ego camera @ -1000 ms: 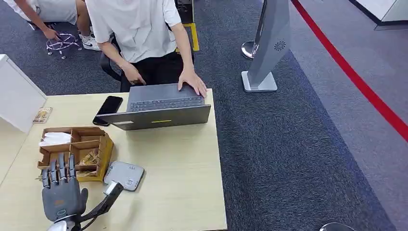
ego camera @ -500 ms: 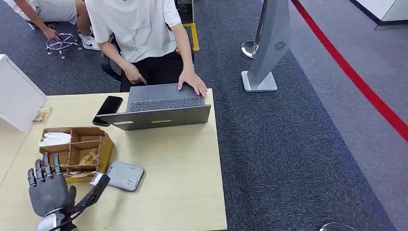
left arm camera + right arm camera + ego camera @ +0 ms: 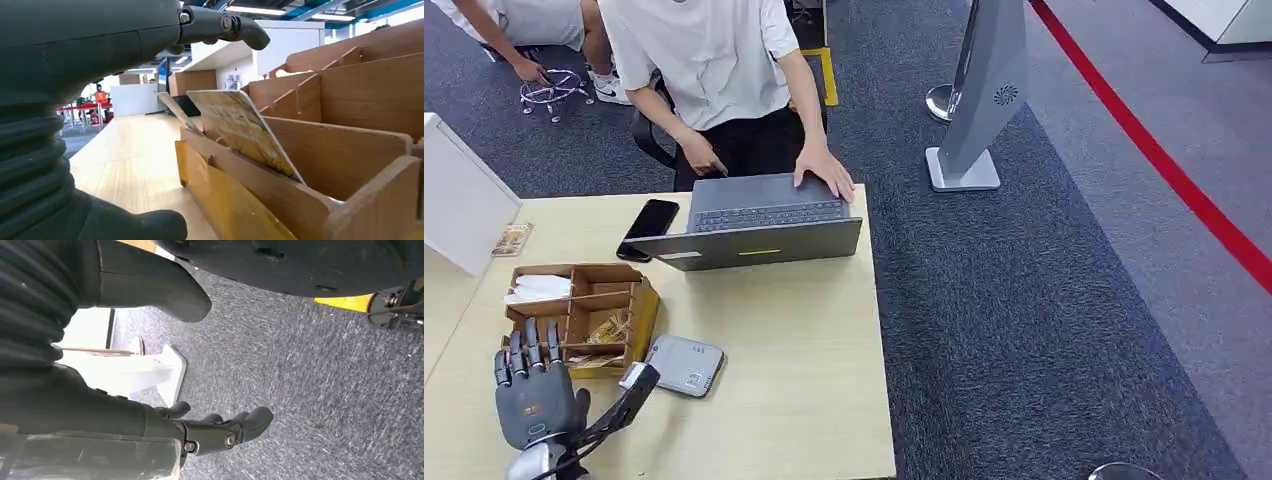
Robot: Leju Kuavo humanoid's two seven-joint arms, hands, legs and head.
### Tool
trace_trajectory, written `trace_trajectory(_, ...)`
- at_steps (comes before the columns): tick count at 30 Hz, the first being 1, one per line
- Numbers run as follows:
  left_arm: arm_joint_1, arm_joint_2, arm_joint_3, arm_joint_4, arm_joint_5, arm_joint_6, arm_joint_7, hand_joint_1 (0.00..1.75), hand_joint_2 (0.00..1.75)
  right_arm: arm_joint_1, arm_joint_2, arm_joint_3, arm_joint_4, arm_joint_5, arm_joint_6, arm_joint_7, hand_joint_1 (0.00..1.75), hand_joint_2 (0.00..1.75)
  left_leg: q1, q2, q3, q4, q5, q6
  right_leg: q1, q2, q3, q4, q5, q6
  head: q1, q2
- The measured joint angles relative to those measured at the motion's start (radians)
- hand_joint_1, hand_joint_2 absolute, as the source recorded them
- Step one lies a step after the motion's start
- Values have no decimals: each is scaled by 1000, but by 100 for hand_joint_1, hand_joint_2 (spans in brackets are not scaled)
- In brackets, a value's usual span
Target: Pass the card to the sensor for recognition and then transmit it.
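The left robot hand (image 3: 532,400) hovers over the pale wooden surface (image 3: 804,380) just before the brown wooden divided box (image 3: 584,310), fingers straight and spread, holding nothing. A worn yellowish card (image 3: 240,127) leans tilted in a near compartment of that box. The flat grey card sensor (image 3: 684,365) lies just beside the box. The right robot hand (image 3: 220,432) hangs over dark carpet, fingers loosely curled, empty.
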Motion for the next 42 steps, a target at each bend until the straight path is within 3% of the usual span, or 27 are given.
trace_trajectory(15,-4,-18,-5,-3,-7,-4,-8,0,175,-1,0,-9,0,5,0,0,0,175,0,0,0,0,0,0,0,0,0,0,0,0,0,0)
trace_trajectory(38,14,-20,-40,-100,1,-19,-13,0,175,-2,0,-17,0,19,0,-4,0,175,0,0,0,0,0,0,0,0,0,0,0,0,0,0)
trace_trajectory(39,15,-20,-40,-102,1,-23,-13,10,175,-2,0,-17,0,19,0,-4,0,175,0,0,0,0,0,0,0,0,0,0,0,0,0,0)
trace_trajectory(40,16,-20,-40,-106,1,-27,-13,175,175,-2,0,-17,0,19,0,-4,0,175,0,0,0,0,0,0,0,0,0,0,0,0,0,0)
trace_trajectory(42,17,-19,-40,-114,6,-38,-10,175,175,-2,0,-18,0,19,0,-4,0,175,0,0,0,0,0,0,0,0,0,0,0,0,0,0)
